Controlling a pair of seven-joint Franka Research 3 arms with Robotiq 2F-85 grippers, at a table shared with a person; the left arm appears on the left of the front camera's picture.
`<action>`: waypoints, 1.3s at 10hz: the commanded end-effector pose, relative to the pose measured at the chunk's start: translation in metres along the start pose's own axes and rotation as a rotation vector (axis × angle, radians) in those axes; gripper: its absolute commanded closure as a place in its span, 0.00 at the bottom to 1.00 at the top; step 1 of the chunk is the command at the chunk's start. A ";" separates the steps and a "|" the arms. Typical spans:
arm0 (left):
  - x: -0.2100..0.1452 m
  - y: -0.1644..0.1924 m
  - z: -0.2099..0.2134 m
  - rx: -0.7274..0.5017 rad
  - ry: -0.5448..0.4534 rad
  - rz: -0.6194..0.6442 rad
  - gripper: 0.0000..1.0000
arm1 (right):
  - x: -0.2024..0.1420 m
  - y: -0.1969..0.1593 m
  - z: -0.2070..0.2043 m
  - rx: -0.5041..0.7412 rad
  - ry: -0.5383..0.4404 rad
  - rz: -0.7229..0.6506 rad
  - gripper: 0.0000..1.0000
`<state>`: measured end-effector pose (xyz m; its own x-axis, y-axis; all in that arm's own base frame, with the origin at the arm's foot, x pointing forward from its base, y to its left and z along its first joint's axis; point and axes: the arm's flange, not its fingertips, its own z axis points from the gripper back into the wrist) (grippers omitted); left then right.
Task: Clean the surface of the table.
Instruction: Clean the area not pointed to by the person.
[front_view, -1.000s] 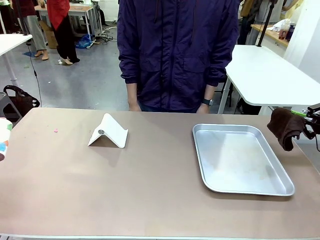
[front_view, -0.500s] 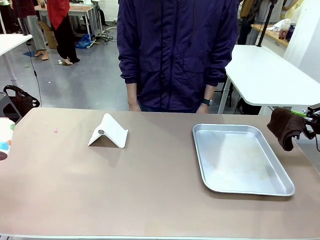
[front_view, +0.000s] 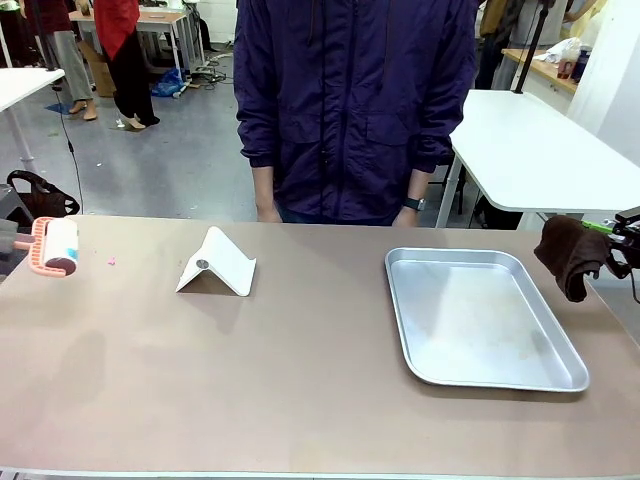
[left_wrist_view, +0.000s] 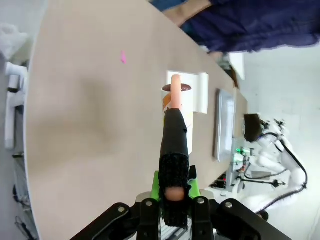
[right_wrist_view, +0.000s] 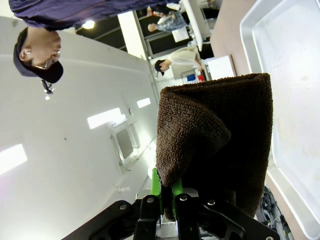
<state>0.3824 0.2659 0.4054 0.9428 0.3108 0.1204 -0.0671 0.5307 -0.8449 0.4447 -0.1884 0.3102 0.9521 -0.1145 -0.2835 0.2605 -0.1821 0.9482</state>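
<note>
Front view: table (front_view: 300, 400) bears tray (front_view: 480, 320) and stand (front_view: 222, 265); left pincer (left_wrist_view: 174, 186) clamps roller (front_view: 55, 245), right pincer (right_wrist_view: 167, 195) clamps cloth (front_view: 568, 255).

A grey floor (front_view: 170, 150) spreads across the back of the room. At two o'clock stands a white-topped table (front_view: 540, 150) on white legs. Another white tabletop (front_view: 25, 85) juts in at ten o'clock. A wood-topped desk (front_view: 160, 20) sits far off at eleven. In the right wrist view, bright rectangular light panels (right_wrist_view: 103, 118) glow on a white surface.

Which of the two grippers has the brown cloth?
The right gripper, shut on the brown cloth; the left gripper holds a lint roller instead.
</note>
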 end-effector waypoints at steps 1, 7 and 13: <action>0.025 0.003 -0.001 0.037 0.003 0.060 0.77 | 0.000 0.007 -0.001 0.006 0.015 -0.011 0.91; 0.080 0.043 -0.025 0.221 -0.006 0.062 0.77 | 0.000 0.007 -0.001 0.006 0.015 -0.011 0.91; 0.106 0.061 -0.050 0.228 0.040 0.114 0.77 | 0.000 0.007 -0.001 0.006 0.015 -0.011 0.91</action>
<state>0.4819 0.2899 0.3513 0.9387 0.3414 0.0477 -0.2028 0.6589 -0.7244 0.4446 -0.1885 0.3102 0.9521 -0.1146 -0.2836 0.2605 -0.1823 0.9481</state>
